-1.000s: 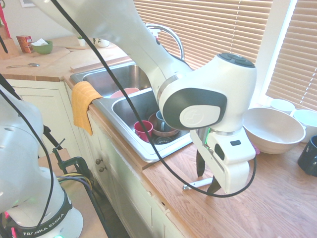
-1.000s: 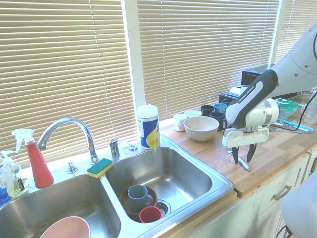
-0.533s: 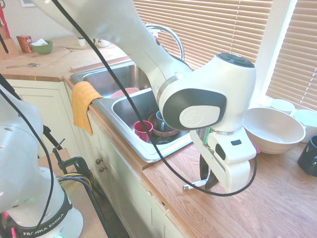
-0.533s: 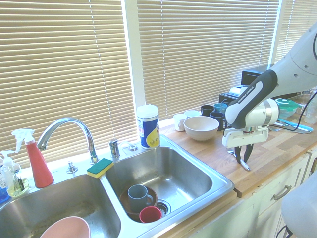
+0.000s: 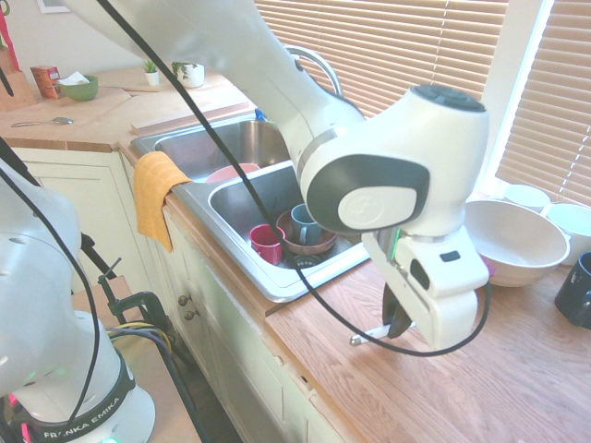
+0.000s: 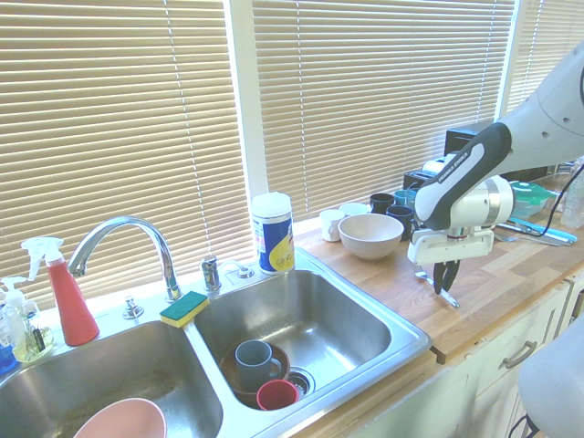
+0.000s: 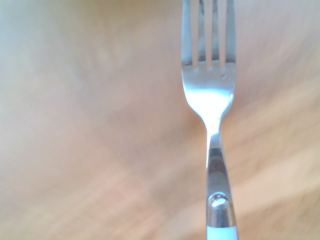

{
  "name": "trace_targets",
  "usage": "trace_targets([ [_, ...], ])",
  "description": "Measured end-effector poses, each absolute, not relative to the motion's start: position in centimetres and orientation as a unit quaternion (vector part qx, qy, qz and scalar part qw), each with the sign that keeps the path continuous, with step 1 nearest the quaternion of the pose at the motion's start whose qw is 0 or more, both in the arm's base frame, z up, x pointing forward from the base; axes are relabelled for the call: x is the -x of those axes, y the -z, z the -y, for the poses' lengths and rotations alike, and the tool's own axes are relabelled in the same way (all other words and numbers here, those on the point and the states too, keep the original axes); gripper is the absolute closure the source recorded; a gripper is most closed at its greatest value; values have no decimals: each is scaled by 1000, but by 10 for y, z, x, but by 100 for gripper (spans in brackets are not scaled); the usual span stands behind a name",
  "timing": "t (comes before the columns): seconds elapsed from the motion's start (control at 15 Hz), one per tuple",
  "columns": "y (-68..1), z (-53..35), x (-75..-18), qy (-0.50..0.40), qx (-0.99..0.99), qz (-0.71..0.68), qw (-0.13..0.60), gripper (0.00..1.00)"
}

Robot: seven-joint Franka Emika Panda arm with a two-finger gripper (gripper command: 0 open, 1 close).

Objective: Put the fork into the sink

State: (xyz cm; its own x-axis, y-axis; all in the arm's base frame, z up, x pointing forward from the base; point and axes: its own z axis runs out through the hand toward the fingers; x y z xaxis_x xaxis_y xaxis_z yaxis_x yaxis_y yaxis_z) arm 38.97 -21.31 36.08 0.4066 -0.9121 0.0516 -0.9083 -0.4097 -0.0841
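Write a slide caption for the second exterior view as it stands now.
Gripper closed on a fork beside a double sink holding mugs and bowls.

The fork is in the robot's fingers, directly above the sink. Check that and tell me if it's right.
Not quite: the second exterior view shows the fork in the robot's fingers, but above the wooden countertop beside the sink, not directly above the sink.

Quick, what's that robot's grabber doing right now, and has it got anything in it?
Gripper: jaws closed on the fork, gripping its white handle, above the wooden counter.
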Motion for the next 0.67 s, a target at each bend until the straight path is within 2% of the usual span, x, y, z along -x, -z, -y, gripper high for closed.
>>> trace_targets([
  [0.2,-447,163,-407,87,861,-499,37,100],
  [0.33,-471,93,-424,96,883,-458,38,100],
  [0.67,-421,-77,-466,86,915,-393,23,100],
])
